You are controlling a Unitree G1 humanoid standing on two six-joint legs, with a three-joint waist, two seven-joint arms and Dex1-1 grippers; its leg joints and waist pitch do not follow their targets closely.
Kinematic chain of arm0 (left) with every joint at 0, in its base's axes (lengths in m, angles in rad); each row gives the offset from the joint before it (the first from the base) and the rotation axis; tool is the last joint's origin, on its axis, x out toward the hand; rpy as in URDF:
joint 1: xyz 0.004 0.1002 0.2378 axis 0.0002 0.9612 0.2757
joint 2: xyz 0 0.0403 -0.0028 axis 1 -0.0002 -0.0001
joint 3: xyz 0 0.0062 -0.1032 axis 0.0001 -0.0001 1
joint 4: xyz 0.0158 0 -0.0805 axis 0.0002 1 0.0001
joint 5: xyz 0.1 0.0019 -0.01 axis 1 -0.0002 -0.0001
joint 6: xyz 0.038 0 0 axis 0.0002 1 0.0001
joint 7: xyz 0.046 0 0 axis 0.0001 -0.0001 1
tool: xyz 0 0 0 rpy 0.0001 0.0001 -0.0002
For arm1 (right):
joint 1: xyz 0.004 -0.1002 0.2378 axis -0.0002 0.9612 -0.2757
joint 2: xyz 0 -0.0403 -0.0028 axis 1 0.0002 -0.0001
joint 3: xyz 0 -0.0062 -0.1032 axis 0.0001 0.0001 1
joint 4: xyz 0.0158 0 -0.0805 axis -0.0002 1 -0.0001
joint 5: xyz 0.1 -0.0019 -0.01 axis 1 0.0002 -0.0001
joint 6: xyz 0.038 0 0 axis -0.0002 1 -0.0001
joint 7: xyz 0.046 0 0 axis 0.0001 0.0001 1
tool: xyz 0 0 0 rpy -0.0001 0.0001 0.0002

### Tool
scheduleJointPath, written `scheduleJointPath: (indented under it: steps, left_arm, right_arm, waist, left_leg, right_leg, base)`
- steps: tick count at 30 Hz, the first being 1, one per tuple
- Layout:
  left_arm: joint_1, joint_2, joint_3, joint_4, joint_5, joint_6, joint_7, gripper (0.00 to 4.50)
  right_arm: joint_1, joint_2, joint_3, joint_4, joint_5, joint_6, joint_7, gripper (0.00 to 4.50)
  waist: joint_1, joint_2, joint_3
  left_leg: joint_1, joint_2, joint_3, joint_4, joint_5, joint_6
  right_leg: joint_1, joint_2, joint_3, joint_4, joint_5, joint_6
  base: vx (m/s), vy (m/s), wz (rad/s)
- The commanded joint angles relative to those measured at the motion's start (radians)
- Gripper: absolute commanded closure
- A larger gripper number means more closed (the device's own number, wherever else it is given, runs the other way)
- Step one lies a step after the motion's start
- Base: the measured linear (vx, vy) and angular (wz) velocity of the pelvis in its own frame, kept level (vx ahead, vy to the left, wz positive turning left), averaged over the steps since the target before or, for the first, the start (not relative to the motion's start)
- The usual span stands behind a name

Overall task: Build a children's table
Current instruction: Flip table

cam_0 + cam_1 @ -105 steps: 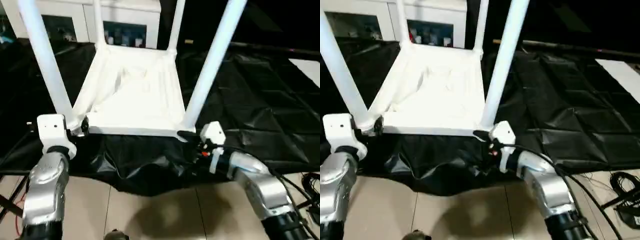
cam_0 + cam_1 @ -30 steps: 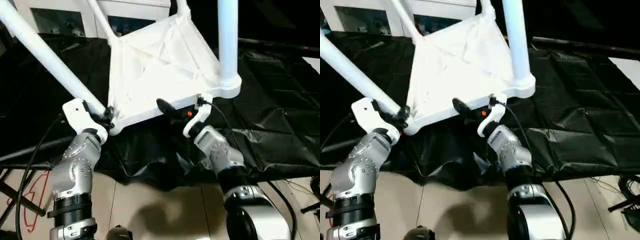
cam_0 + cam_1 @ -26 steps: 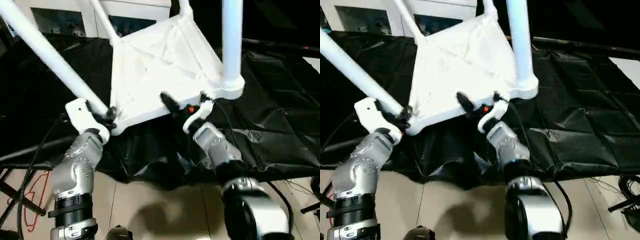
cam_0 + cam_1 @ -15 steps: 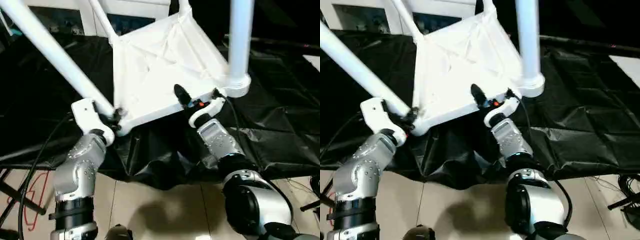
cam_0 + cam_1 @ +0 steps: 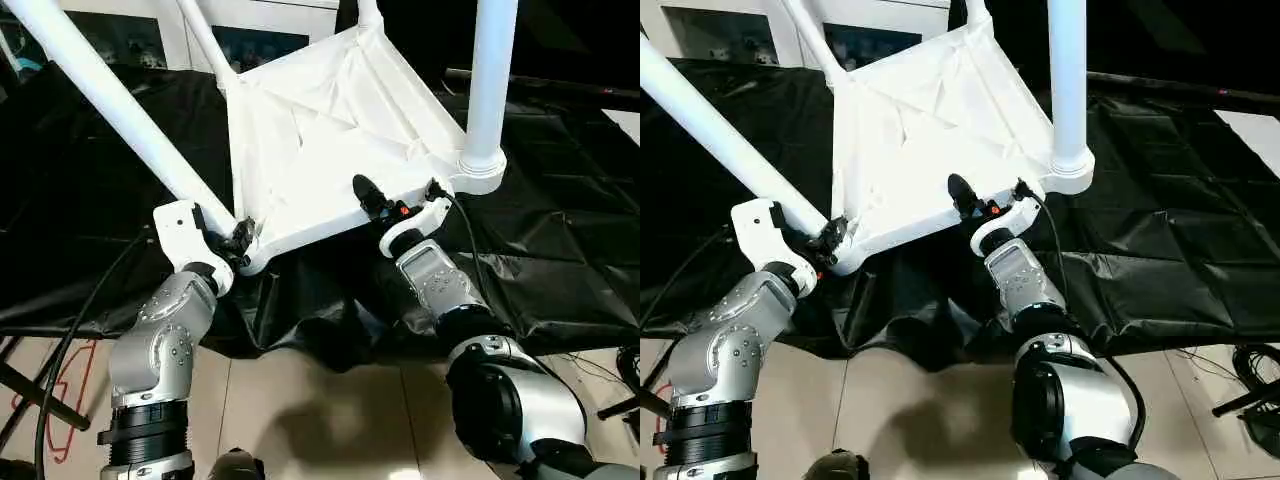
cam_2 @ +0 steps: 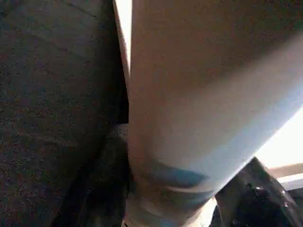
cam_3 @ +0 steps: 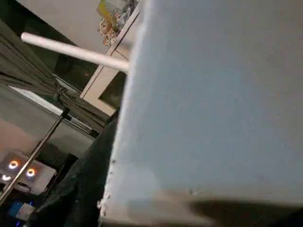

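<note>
- The children's table (image 5: 320, 130) lies upside down and tilted on a black sheet (image 5: 560, 240), legs up.
- The left end effector (image 5: 238, 238) is clamped on the base of the near-left leg (image 5: 110, 100) at its corner socket.
- The right end effector (image 5: 385, 205) grips the top's near edge, beside the near-right leg (image 5: 490, 80).
- Leg tops are cut off.
- A white cabinet (image 5: 250, 30) stands behind.

Robot test room, staged like a lab, not a home.

You're looking down at a tiled floor (image 5: 320, 420) with black plastic sheeting (image 5: 560, 200) spread across most of the frame; loose cables (image 5: 60, 330) trail at lower left, a stand foot (image 5: 1245, 400) at lower right, and a white glass-door cabinet (image 5: 250, 30) sits along the top edge.
</note>
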Motion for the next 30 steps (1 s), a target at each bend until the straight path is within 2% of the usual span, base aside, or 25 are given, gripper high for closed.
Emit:
scheduleJointPath:
  steps: [1, 5, 7, 8, 9, 10, 11, 14, 16, 19, 21, 22, 23, 25, 28, 29, 30]
  left_arm:
    - [0.000, -0.020, -0.037, -0.018, -0.047, 0.009, -0.062, 1.76]
    - [0.004, 0.002, -0.022, -0.029, -0.076, 0.024, -0.098, 1.40]
    - [0.018, 0.031, -0.036, -0.049, -0.086, 0.051, -0.137, 1.40]
    - [0.037, 0.063, -0.055, -0.071, -0.094, 0.081, -0.176, 1.26]
    - [0.041, 0.069, -0.058, -0.074, -0.096, 0.086, -0.183, 1.26]
    - [0.054, 0.086, -0.068, -0.087, -0.101, 0.104, -0.202, 1.18]
    - [0.064, 0.099, -0.075, -0.095, -0.107, 0.118, -0.216, 1.18]
    - [0.080, 0.122, -0.089, -0.110, -0.111, 0.140, -0.238, 0.83]
    - [0.092, 0.141, -0.106, -0.115, -0.096, 0.133, -0.246, 0.77]
    - [0.099, 0.176, -0.149, -0.119, -0.061, 0.090, -0.286, 0.44]
    - [0.098, 0.205, -0.186, -0.128, -0.019, 0.031, -0.315, 0.37]
    - [0.091, 0.211, -0.198, -0.134, 0.000, -0.021, -0.331, 0.16]
    - [0.091, 0.211, -0.198, -0.134, 0.000, -0.021, -0.331, 0.16]
    - [0.067, 0.230, -0.242, -0.179, 0.026, -0.115, -0.394, 0.01]
    - [0.059, 0.253, -0.278, -0.201, 0.044, -0.148, -0.424, 0.00]
    - [0.056, 0.264, -0.295, -0.212, 0.051, -0.161, -0.439, 0.00]
    - [0.050, 0.271, -0.306, -0.220, 0.055, -0.172, -0.448, 0.00]
  right_arm:
    - [-0.034, -0.027, -0.010, -0.001, -0.010, -0.039, -0.012, 2.34]
    - [-0.052, -0.048, -0.015, 0.007, -0.022, -0.074, -0.035, 2.40]
    - [-0.064, -0.068, -0.022, 0.011, -0.028, -0.096, -0.058, 2.40]
    - [-0.076, -0.087, -0.030, 0.017, -0.033, -0.115, -0.080, 2.40]
    - [-0.078, -0.091, -0.031, 0.018, -0.034, -0.118, -0.084, 2.40]
    - [-0.086, -0.104, -0.040, 0.022, -0.034, -0.132, -0.097, 2.40]
    - [-0.093, -0.114, -0.048, 0.025, -0.031, -0.141, -0.106, 2.40]
    - [-0.102, -0.132, -0.062, 0.030, -0.029, -0.153, -0.123, 2.41]
    - [-0.110, -0.153, -0.068, 0.034, -0.032, -0.170, -0.128, 2.42]
    - [-0.116, -0.179, -0.058, 0.042, -0.047, -0.178, -0.132, 2.43]
    - [-0.119, -0.207, -0.023, 0.054, -0.090, -0.169, -0.144, 2.43]
    - [-0.120, -0.222, -0.002, 0.057, -0.115, -0.168, -0.145, 2.43]
    - [-0.120, -0.222, -0.002, 0.057, -0.115, -0.168, -0.145, 2.43]
    - [-0.124, -0.262, 0.053, 0.068, -0.183, -0.158, -0.151, 2.43]
    - [-0.124, -0.281, 0.092, 0.065, -0.227, -0.160, -0.150, 2.43]
    - [-0.125, -0.291, 0.112, 0.062, -0.247, -0.162, -0.151, 2.43]
    - [-0.127, -0.297, 0.121, 0.058, -0.256, -0.161, -0.148, 2.43]
  waist:
    - [-0.006, -0.001, -0.078]
    - [-0.001, 0.000, -0.081]
    - [-0.003, -0.002, -0.080]
    - [-0.002, 0.006, -0.081]
    - [-0.003, 0.004, -0.081]
    - [0.000, 0.010, -0.081]
    - [-0.001, 0.008, -0.080]
    - [0.002, 0.011, -0.080]
    - [0.003, 0.013, -0.080]
    - [0.005, 0.010, -0.080]
    - [0.005, 0.010, -0.080]
    - [0.003, 0.010, -0.079]
    - [0.002, 0.010, -0.078]
    - [-0.003, 0.009, -0.077]
    - [-0.008, 0.008, -0.072]
    - [-0.011, 0.008, -0.070]
    - [-0.012, 0.008, -0.069]
  left_leg:
    - [0.049, 0.045, -0.016, -0.056, -0.005, 0.037]
    - [0.051, 0.044, -0.013, -0.052, 0.013, 0.035]
    - [0.049, 0.043, -0.013, -0.052, 0.018, 0.040]
    - [0.052, 0.043, -0.014, -0.051, 0.013, 0.035]
    - [0.051, 0.043, -0.014, -0.051, 0.013, 0.034]
    - [0.053, 0.043, -0.013, -0.051, 0.005, 0.029]
    - [0.053, 0.043, -0.012, -0.052, -0.004, 0.022]
    - [0.054, 0.042, -0.012, -0.054, -0.025, 0.006]
    - [0.055, 0.043, -0.013, -0.055, -0.038, -0.004]
    - [0.053, 0.040, -0.013, -0.055, -0.041, -0.007]
    - [0.050, 0.040, -0.014, -0.057, -0.052, -0.011]
    - [0.050, 0.040, -0.013, -0.058, -0.064, -0.018]
    - [0.050, 0.041, -0.014, -0.059, -0.074, -0.019]
    - [0.049, 0.041, -0.013, -0.062, -0.106, -0.035]
    - [0.048, 0.041, -0.012, -0.066, -0.145, -0.048]
    - [0.048, 0.041, -0.012, -0.069, -0.179, -0.064]
    - [0.049, 0.041, -0.012, -0.069, -0.191, -0.069]
  right_leg:
    - [0.026, -0.070, 0.019, -0.049, 0.244, -0.195]
    - [0.024, -0.068, 0.019, -0.044, 0.278, -0.207]
    - [0.025, -0.067, 0.019, -0.043, 0.287, -0.206]
    - [0.022, -0.067, 0.018, -0.042, 0.278, -0.202]
    - [0.022, -0.066, 0.018, -0.042, 0.275, -0.201]
    - [0.020, -0.065, 0.018, -0.043, 0.264, -0.200]
    - [0.019, -0.063, 0.018, -0.043, 0.260, -0.201]
    - [0.019, -0.062, 0.018, -0.044, 0.243, -0.194]
    - [0.018, -0.061, 0.018, -0.046, 0.237, -0.184]
    - [0.020, -0.060, 0.017, -0.048, 0.237, -0.172]
    - [0.021, -0.061, 0.017, -0.050, 0.215, -0.164]
    - [0.019, -0.061, 0.017, -0.050, 0.203, -0.164]
    - [0.019, -0.062, 0.017, -0.054, 0.188, -0.163]
    - [0.019, -0.064, 0.017, -0.057, 0.139, -0.168]
    - [0.014, -0.065, 0.018, -0.061, 0.072, -0.169]
    - [0.013, -0.067, 0.019, -0.067, 0.011, -0.162]
    - [0.011, -0.068, 0.020, -0.068, -0.006, -0.161]
  base:
    - [0.000, 0.000, 0.00]
    - [0.000, 0.000, 0.00]
    - [0.000, 0.000, 0.00]
    - [0.000, 0.000, 0.00]
    - [0.000, 0.000, 0.00]
    - [0.000, 0.000, 0.00]
    - [0.000, 0.000, 0.00]
    - [0.000, 0.000, 0.00]
    - [0.000, 0.000, 0.00]
    - [0.000, 0.000, 0.00]
    - [0.000, 0.000, 0.00]
    - [0.000, 0.000, 0.00]
    - [0.000, 0.000, 0.00]
    - [0.000, 0.000, 0.00]
    - [0.000, 0.000, 0.00]
    - [0.000, 0.000, 0.00]
    - [0.000, 0.000, 0.00]
